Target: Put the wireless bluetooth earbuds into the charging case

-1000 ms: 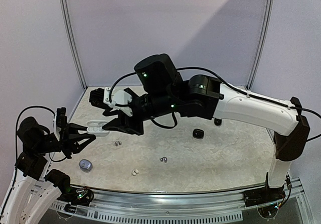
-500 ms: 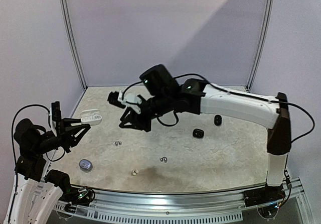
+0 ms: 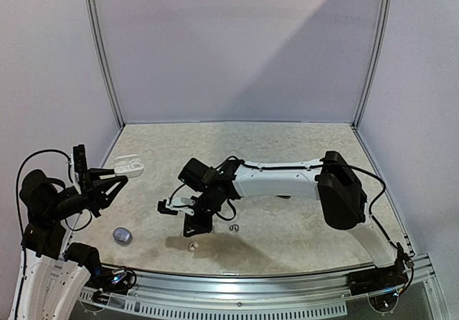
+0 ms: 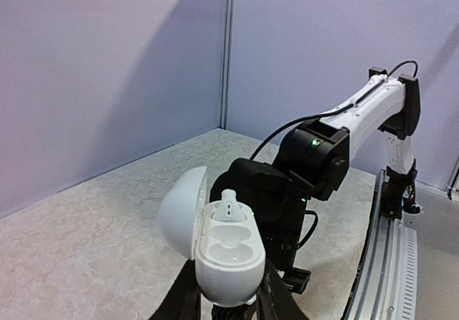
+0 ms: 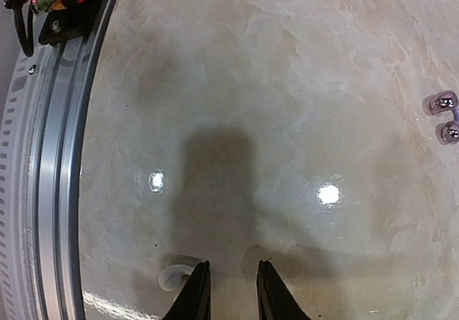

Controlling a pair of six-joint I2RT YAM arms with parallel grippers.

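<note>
fingers of the right gripper (image 5: 229, 291) hang tip-down just over the table (image 5: 287, 83), parted by a narrow gap with only bare surface between them. a white earbud (image 5: 171, 277) lies on the table just outside that gap, beside the finger nearer the rail (image 5: 43, 191), not between the two; whether it touches that finger cannot be told. two silvery grey buds (image 5: 445, 105) lie together well off to the other side. the left gripper (image 4: 229, 302) is raised off the table and pinches the white charging case (image 4: 226, 259) from below, lid swung open, one white bud (image 4: 228, 206) seated upright in the farther socket. a small grey case (image 3: 122, 235) sits on the table on the left side.
</note>
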